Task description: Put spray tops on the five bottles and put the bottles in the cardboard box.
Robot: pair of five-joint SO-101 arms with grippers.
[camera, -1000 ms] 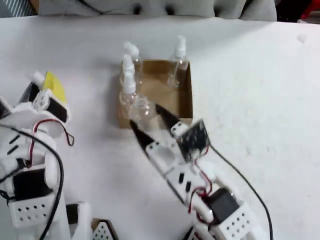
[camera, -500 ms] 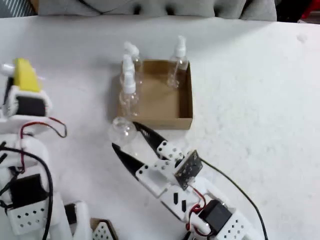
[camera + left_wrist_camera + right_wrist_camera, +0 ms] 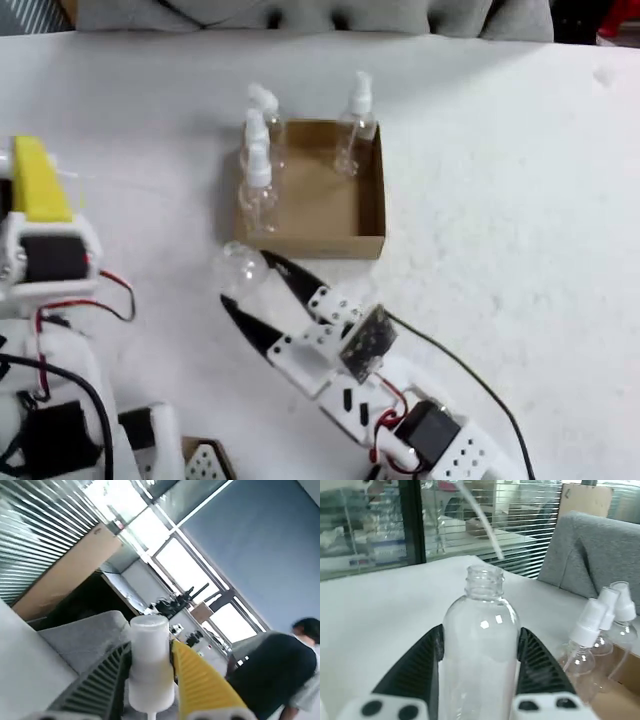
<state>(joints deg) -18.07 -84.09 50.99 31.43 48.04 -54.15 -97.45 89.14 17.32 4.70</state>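
A clear bottle (image 3: 236, 266) with an open neck and no top sits between the black fingers of my right gripper (image 3: 246, 279), just outside the front left corner of the cardboard box (image 3: 372, 240). In the right wrist view the gripper (image 3: 480, 636) is shut on the bottle (image 3: 479, 630). A thin white dip tube (image 3: 481, 522) hangs above its mouth. My left gripper (image 3: 149, 651) is shut on a white spray top (image 3: 150, 667). That gripper (image 3: 22, 168), with a yellow finger, is raised at the table's left.
Several capped spray bottles stand in the box: three along its left wall (image 3: 257, 185) and one at the far right corner (image 3: 357, 120). A grey chair back (image 3: 600, 550) is behind the table. White tabletop spreads to the right of the box.
My right gripper has drawn the open bottle out of the box toward the front left. The left arm has swung left and turned with the spray top.
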